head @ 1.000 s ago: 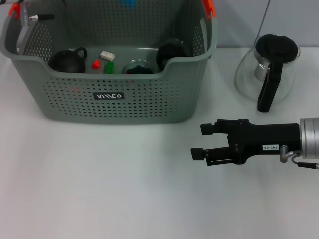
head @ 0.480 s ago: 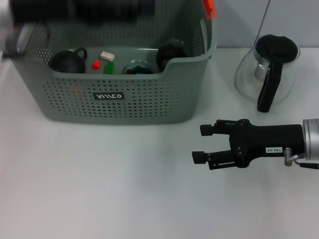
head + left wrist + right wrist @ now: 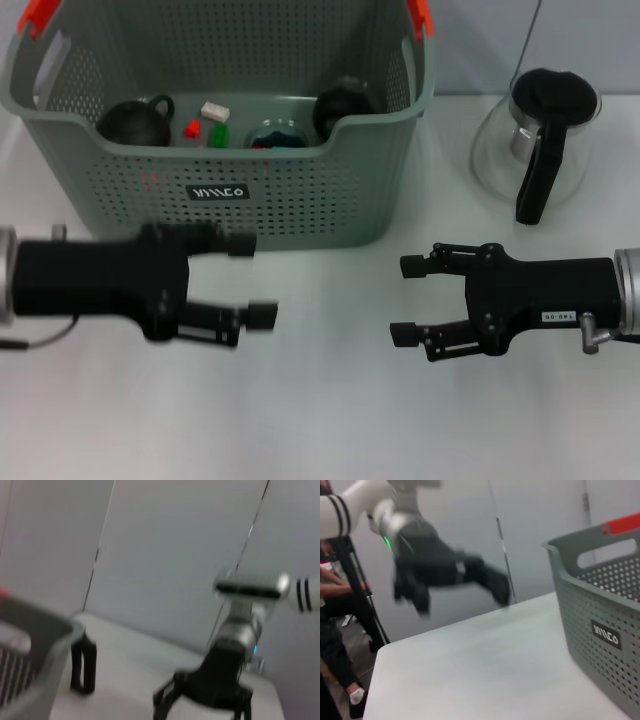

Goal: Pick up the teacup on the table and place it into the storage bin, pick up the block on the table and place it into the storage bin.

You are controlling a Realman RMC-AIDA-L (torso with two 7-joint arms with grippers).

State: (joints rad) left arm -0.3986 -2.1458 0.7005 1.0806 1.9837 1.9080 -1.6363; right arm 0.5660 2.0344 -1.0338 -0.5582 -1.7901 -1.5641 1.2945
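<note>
Both steps are judged done: 2 dark teacups (image 3: 134, 122) and small blocks (image 3: 213, 112) lie inside the storage bin (image 3: 218, 191), just beyond the left gripper (image 3: 247, 279). Left gripper and right gripper (image 3: 408, 299) are held apart, empty; only parking is called for.

White table with bin and glass pot on it.
The table (image 3: 320, 420) is plain white, matte. The storage bin (image 3: 225, 205) sits at the far left part of the table, grey-green perforated, orange handle clips, black label facing the near side. A glass pot (image 3: 540, 140) with black lid and black handle stands at the far right, well apart from the bin. Near half of the tabletop carries only shadows; both arms hang above it, not resting on it.
</note>
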